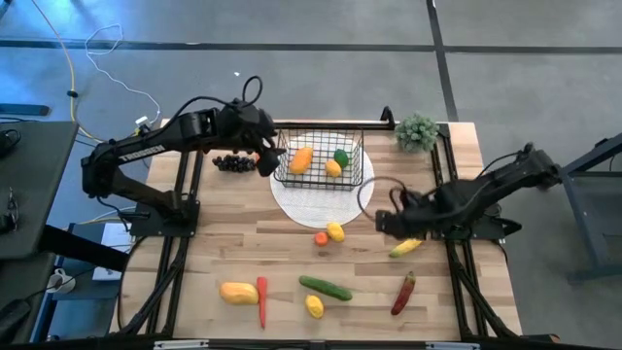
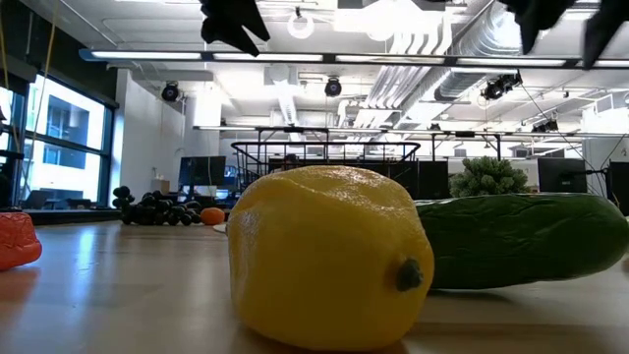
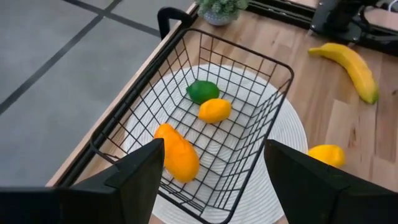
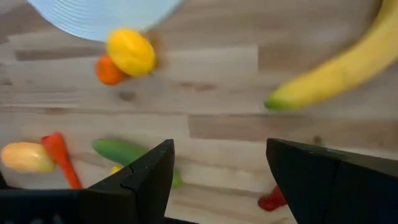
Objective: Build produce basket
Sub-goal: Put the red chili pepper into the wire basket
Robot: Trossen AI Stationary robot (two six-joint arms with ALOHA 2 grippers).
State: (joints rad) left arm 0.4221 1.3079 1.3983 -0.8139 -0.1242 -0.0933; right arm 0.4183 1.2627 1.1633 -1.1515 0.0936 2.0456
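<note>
Banana [image 1: 406, 248], the nearest loose piece of produce, is seen lying on the bench just beside the right claw [image 1: 386, 223], its long axis slanting across the boards and its green tip nearest the spread fingers. The wire basket [image 1: 360, 160] on the white disc [image 1: 292, 202], already holding a mango [image 1: 301, 158], lemon [image 1: 333, 168] and lime, is overhung by the left claw [image 1: 269, 156], likewise spread and empty, at its near end.

The two arms are dark, almost black, made of chunky jointed parts. The left arm [image 1: 146, 151] has white letters on its side. Thin black cables loop over both arms, and each gripper has flat dark fingers [image 3: 134, 177].
</note>
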